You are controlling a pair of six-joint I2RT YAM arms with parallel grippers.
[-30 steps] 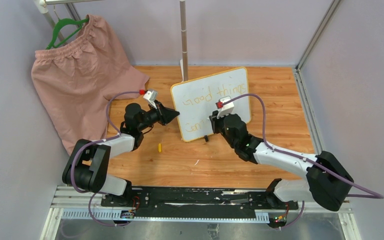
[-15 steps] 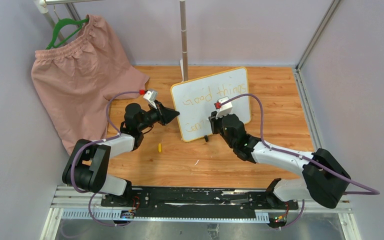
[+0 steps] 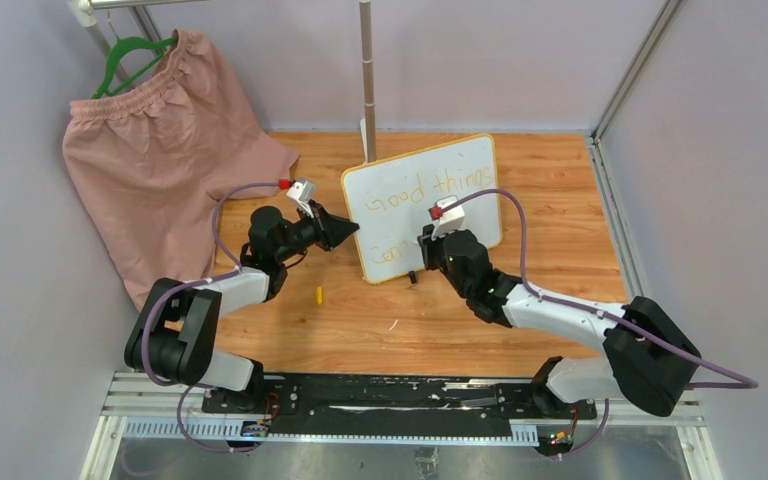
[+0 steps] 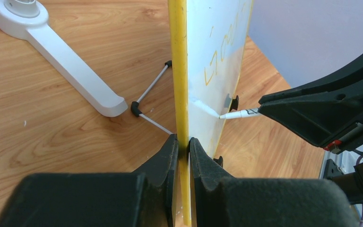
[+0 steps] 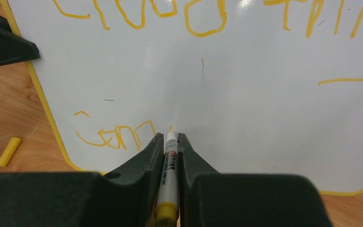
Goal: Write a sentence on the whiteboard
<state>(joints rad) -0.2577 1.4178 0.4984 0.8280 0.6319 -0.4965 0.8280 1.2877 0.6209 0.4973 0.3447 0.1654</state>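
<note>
The whiteboard [image 3: 415, 180] stands upright on the wooden table, white with a yellow-orange frame. It reads "Good things" on top and "Com" with a fresh short stroke below [image 5: 116, 135]. My left gripper [image 3: 348, 231] is shut on the board's left frame edge [image 4: 182, 94]. My right gripper [image 3: 430, 250] is shut on a white marker [image 5: 169, 161] with a yellow end; its tip touches the board at the lower line, just right of "Com". In the left wrist view the marker [image 4: 234, 114] meets the board face.
A yellow marker cap [image 3: 319, 294] lies on the table left of the board, and also shows in the right wrist view [image 5: 8, 151]. A white pole stand [image 4: 61, 52] sits behind the board. Pink shorts [image 3: 160, 150] hang on a green hanger at the back left.
My right gripper with the marker has shifted slightly on the lower line of writing. The left arm and the board have not moved.
</note>
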